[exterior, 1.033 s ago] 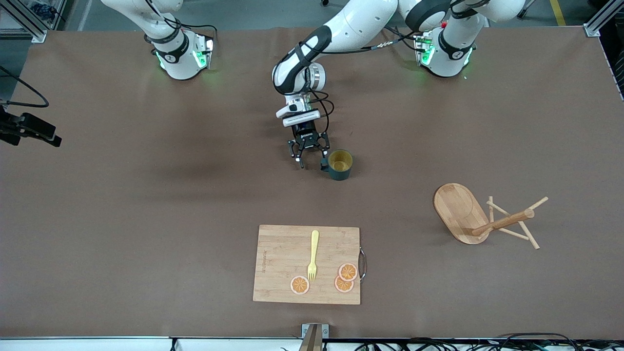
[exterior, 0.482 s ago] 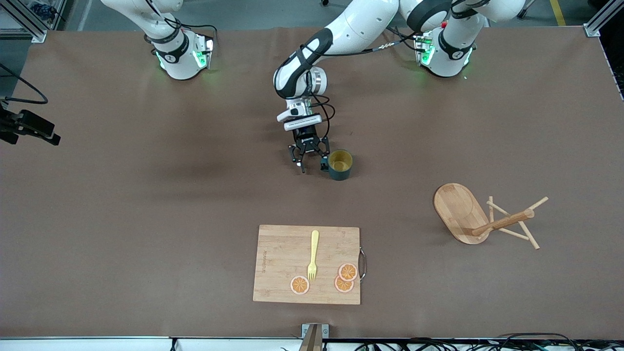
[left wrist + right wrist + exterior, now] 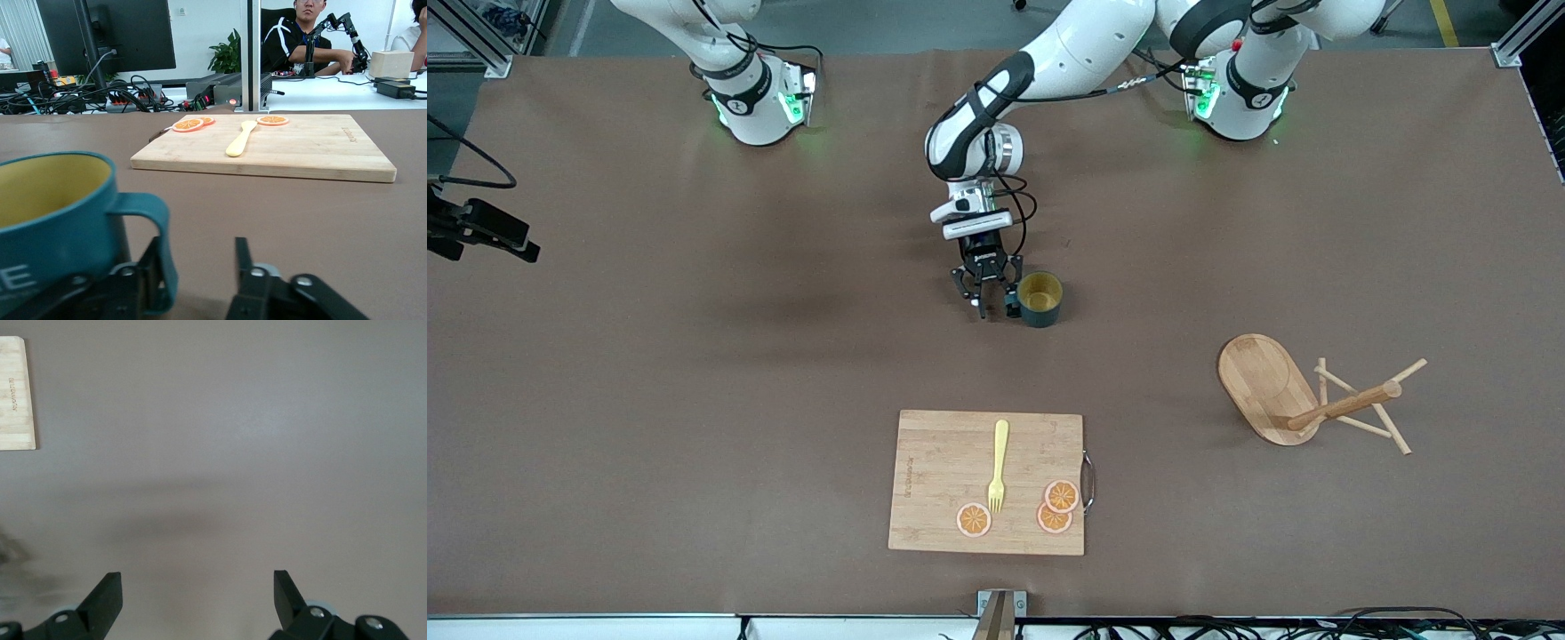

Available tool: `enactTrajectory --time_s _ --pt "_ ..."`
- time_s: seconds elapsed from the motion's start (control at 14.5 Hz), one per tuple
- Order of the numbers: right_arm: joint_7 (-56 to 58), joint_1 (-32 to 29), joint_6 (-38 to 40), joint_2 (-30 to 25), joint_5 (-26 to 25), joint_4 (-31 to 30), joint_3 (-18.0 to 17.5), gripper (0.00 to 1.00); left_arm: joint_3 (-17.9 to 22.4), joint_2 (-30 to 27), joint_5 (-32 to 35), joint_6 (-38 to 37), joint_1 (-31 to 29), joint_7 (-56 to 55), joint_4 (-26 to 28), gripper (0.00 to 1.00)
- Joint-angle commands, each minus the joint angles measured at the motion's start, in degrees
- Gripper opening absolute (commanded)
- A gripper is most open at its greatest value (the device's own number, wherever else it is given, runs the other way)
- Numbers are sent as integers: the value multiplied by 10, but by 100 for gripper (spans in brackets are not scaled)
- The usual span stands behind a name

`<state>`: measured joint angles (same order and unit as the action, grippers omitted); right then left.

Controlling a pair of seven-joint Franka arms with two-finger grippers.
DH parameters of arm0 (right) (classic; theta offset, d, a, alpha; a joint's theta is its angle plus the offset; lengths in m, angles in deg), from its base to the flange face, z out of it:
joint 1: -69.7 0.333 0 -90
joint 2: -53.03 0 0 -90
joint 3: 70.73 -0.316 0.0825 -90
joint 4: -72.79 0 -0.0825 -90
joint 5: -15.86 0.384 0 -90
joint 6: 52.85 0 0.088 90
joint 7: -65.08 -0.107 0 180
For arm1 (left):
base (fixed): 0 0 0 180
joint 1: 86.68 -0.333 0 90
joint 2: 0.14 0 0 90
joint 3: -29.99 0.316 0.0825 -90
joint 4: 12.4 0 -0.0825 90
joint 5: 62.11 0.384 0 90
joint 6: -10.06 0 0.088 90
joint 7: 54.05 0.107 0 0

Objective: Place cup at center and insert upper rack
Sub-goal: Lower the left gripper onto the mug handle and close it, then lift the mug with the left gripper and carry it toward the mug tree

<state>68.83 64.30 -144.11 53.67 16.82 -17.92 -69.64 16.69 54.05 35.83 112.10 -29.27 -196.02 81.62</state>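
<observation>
Two fingers of left gripper [image 3: 990, 302] closing partway around handle of cup [image 3: 1040, 299], not visibly clamping yet; thin grip risking cup swinging or tipping. Upper rack [image 3: 1316, 397] lying toppled, well apart. Right gripper [image 3: 197, 597] waiting, spread wide, holding nothing.

The left arm comes from its white base at the upper right of the front view and reaches toward the upper centre of the frame, its white-and-black links bent so the wrist points nearly level over the table. Its black two-finger left gripper [image 3: 991, 299] sits low, just above centre of the frame, fingers spread with a gap between them; in the left wrist view the left gripper [image 3: 197, 267] fills the bottom edge. The right arm waits, its base at the upper left. The black right gripper [image 3: 198, 597] stands wide open, fingertips at the bottom corners.
</observation>
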Motion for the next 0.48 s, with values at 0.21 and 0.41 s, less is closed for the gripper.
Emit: enactTrajectory --time_s 0.21,0.41 --pt "-2 0 2 -10 -8 -6 0 100 1 6 10 4 1 -37 -7 13" --pt "-3 0 2 -10 -8 -6 0 100 1 1 6 4 2 -66 -7 0"
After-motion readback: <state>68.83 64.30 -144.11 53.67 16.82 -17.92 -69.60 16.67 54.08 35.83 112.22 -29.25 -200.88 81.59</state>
